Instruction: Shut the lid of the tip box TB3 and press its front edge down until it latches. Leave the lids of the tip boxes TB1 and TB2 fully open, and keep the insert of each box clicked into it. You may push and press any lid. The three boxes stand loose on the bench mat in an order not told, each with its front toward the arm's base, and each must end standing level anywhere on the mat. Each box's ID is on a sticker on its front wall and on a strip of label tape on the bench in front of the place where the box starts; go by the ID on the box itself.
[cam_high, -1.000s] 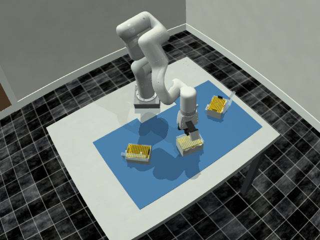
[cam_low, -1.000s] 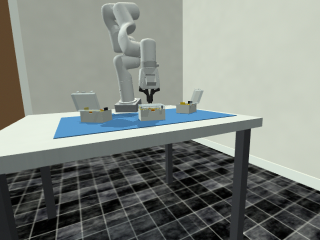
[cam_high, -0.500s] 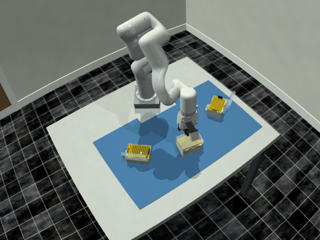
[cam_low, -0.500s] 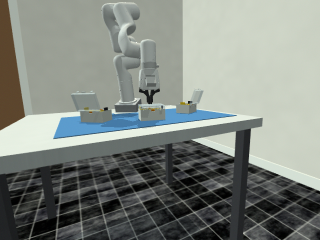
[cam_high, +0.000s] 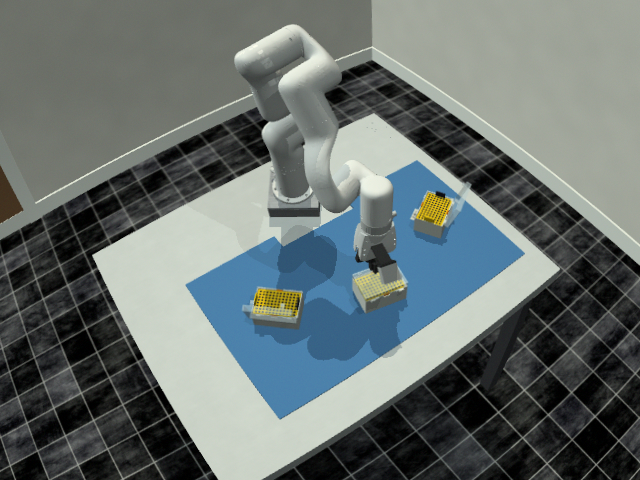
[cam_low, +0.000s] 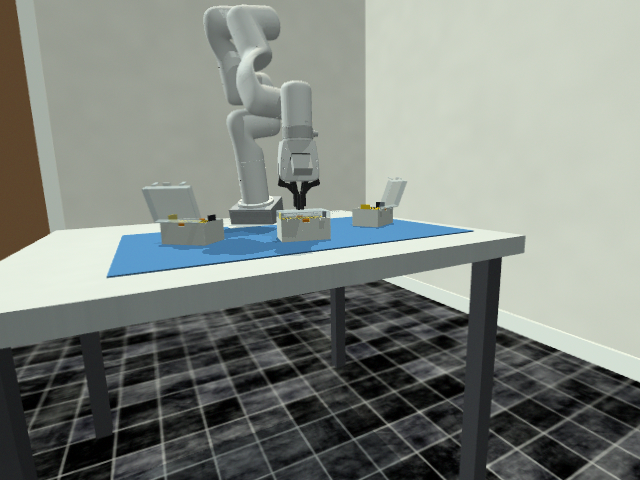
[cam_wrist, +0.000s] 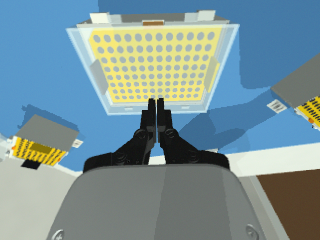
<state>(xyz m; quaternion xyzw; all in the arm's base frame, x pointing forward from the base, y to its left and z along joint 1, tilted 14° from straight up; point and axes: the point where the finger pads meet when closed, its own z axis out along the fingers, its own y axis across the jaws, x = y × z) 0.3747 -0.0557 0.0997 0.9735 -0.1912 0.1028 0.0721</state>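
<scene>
you see the fingers pressed together with nothing between them, their tips at the near edge of the middle tip box (cam_wrist: 152, 65), which fills the upper centre of the wrist view. its clear lid (cam_wrist: 80, 42) lies down flat over the yellow insert (cam_wrist: 150, 60). you cannot read an id on this box in any view, so you cannot tell whether it is tb3.

in the exterior view the gripper (cam_low: 299, 200) points straight down at the centre of the frame, its tips right at the top of that box (cam_low: 303, 225), which sits level on the blue mat (cam_low: 413, 229).

farther out, at the left of the exterior view, a second tip box (cam_low: 191, 230) stands with its lid (cam_low: 171, 202) raised upright. at the right, a third tip box (cam_low: 372, 215) also has its lid (cam_low: 393, 192) up. both stand well apart from the middle box.

the mat lies on the white desk (cam_low: 62, 289), and the arm's base (cam_low: 238, 215) stands behind the boxes.
</scene>
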